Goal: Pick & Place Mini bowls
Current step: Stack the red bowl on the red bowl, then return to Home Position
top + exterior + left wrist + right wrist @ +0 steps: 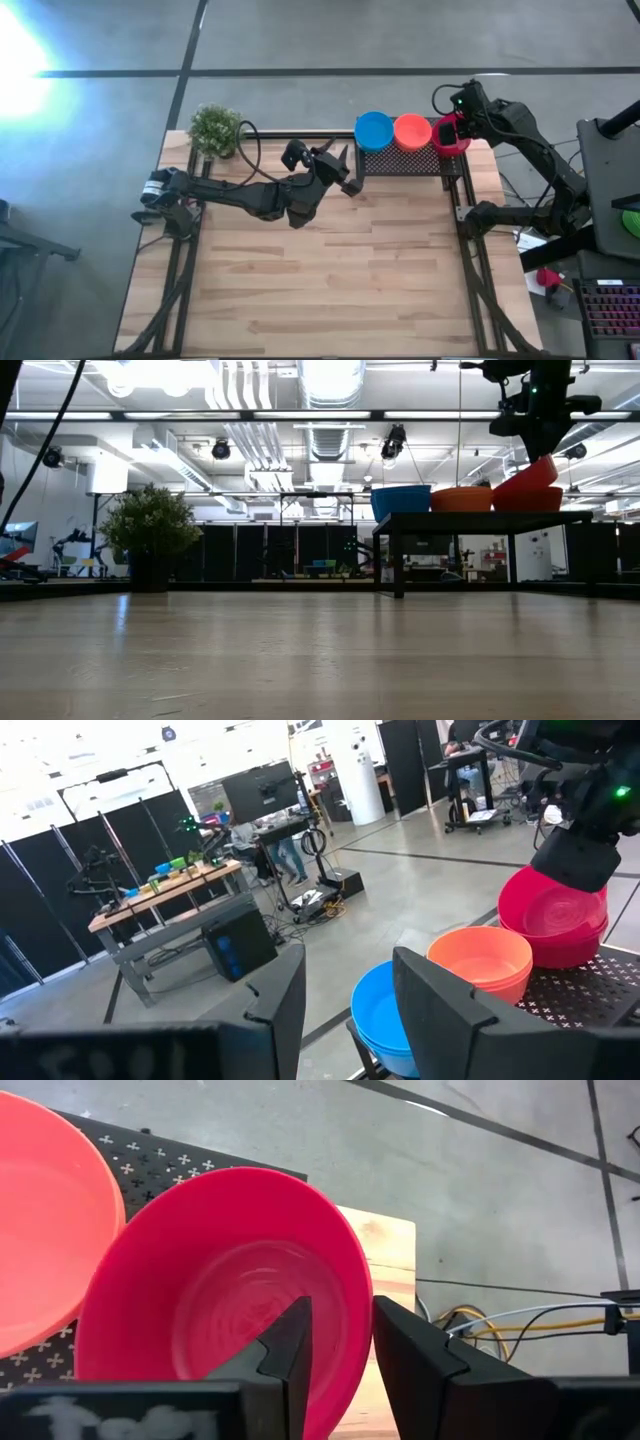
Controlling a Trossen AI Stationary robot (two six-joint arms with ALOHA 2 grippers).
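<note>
I've got the right end effector (pixel 340 1345) up at the far right end of the black perforated rack (pixel 400 160), fingers part open around the rim of a red mini bowl (pixel 225 1290); one finger sits inside the bowl, the other outside the rim. In the low view that red bowl (pixel 527 475) is tilted, one edge lifted, w/ another red bowl (pixel 530 500) flat under it on the rack. Just beside the right end effector, toward the left arm, sits the orange bowl stack (pixel 412 131), then the blue bowl stack (pixel 374 131) touching it; all in a row along the rack's far edge. Can't tell exact count per stack. Left end effector (pixel 343 170) hovers over the worktop (pixel 320 270) near the rack's near-left corner, fingers part open, holding nothing; from its wrist cam the blue stack (pixel 385 1020) is nearest ahead of it, orange (pixel 482 960) next, red (pixel 555 915) furthest. Small green potted plant (pixel 215 130) stands at the worktop's far left corner, well behind and apart from the left end effector.
</note>
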